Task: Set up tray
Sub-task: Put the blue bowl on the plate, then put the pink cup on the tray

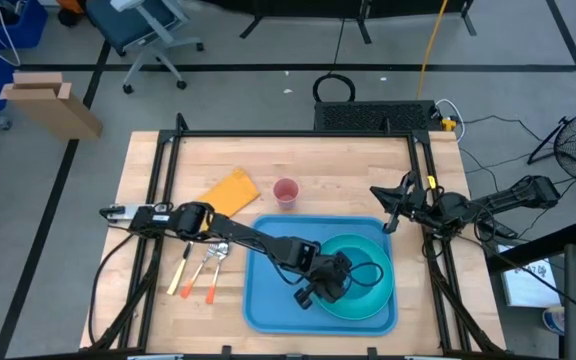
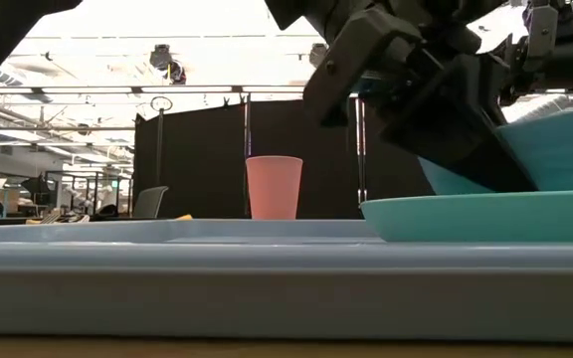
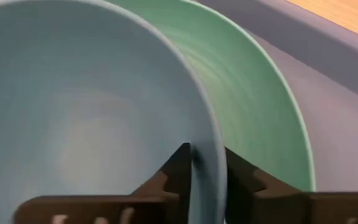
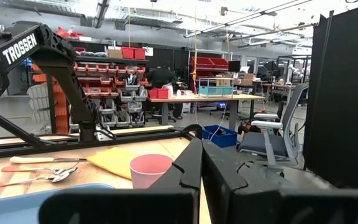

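Note:
The blue tray [image 1: 268,300] lies on the near middle of the table and fills the foreground [image 2: 167,268] of the low view. A turquoise plate [image 1: 380,303] [image 2: 485,217] sits on its right half. My left gripper [image 1: 336,283] [image 3: 204,152] is over the plate and shut on a light blue bowl [image 1: 366,270] [image 2: 565,149] [image 3: 73,112]. My right gripper [image 1: 390,215] [image 4: 202,146] is shut and touches nothing; it hovers by the tray's far right corner. My left gripper holds the bowl by its rim [image 3: 211,134], with one finger [image 3: 178,165] inside the bowl and the other finger [image 3: 244,171] outside. The bowl is tilted above the turquoise plate [image 3: 260,106]. Whether its lower edge touches the plate, I cannot tell.
A pink cup [image 1: 286,192] [image 2: 274,187] [image 4: 149,169] stands on the table beyond the tray's far edge. A yellow cloth [image 1: 230,192] lies to its left. Orange-handled utensils [image 1: 196,272] lie left of the tray. Bare wood shows at the table's far side.

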`<move>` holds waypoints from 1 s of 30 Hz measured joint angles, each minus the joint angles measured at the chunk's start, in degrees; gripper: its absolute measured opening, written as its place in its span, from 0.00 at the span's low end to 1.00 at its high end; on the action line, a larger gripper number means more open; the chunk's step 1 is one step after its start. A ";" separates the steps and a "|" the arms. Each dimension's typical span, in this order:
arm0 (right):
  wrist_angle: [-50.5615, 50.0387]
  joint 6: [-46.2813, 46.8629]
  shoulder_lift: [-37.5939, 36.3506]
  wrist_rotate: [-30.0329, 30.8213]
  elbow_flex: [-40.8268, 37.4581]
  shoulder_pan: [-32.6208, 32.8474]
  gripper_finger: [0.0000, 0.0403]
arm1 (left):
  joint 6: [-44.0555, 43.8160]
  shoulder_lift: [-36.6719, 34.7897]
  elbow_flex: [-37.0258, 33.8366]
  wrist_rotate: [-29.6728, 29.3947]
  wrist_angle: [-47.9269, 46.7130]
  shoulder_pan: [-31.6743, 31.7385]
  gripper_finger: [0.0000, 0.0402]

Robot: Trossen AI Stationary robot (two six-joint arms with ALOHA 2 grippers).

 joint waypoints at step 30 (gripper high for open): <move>-0.20 -0.25 0.00 -0.02 0.00 0.01 0.00 | -14.79 -15.60 4.21 -17.59 -43.33 0.20 0.26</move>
